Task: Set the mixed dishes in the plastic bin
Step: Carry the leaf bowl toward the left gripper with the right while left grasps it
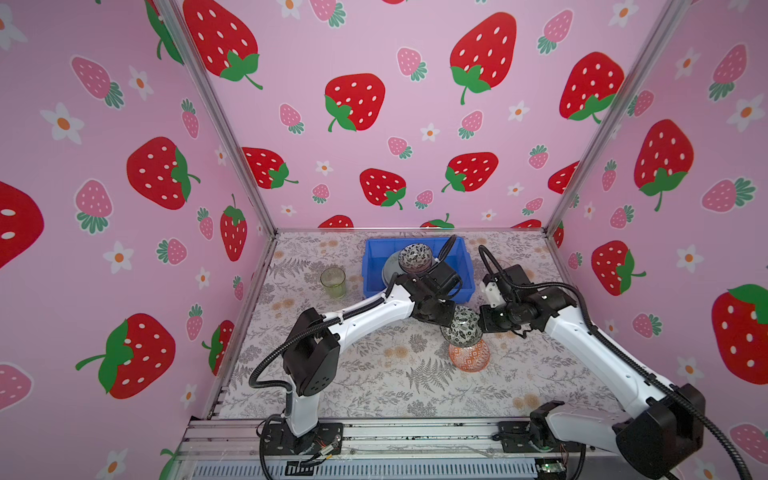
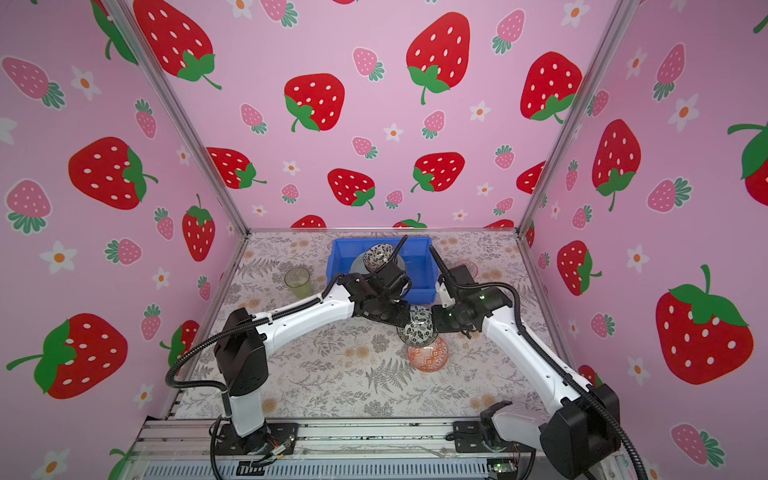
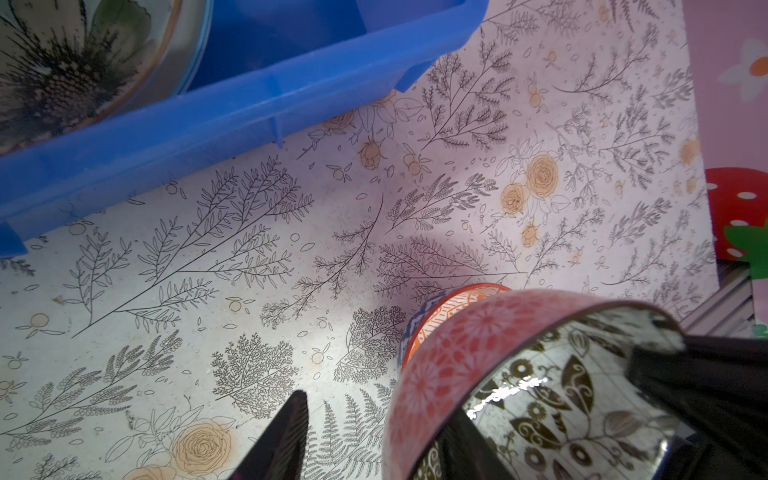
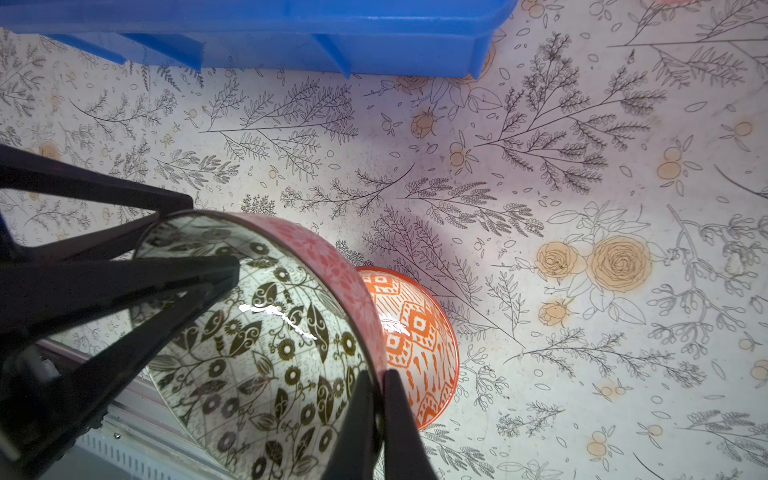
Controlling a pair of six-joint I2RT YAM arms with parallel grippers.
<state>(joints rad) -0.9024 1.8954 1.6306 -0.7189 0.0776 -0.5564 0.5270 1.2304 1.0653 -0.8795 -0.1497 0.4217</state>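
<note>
Observed at the desk (image 1: 374,386), all positions taken from the blue bin (image 1: 370,266). A pink-sided bowl (image 1: 461,326) with a black-and-white leaf pattern inside is held clear of the desk, just out from the bin's near right corner, between the two arms. The right tool (image 4: 380,415) is closed tight on that bowl's rim, with one finger against the patterned inside and the other against the pink outside. The left tool (image 3: 378,405) straddles the opposite side of the same rim and stands partly open: its inner finger is inside the bowl and its outer finger (image 3: 291,432) is visibly clear of the wall, so it has no grip. An orange-patterned bowl (image 1: 469,355) sits on the desk a little farther out from the bin's near wall, below the held bowl; whether the two touch cannot be determined. Inside the bin, toward its left half, lies a pale plate (image 1: 388,268) with a second black-and-white bowl (image 1: 414,257) resting on it. A green tumbler (image 1: 333,282) stands upright on the desk beside the bin's left wall, apart from it.
</note>
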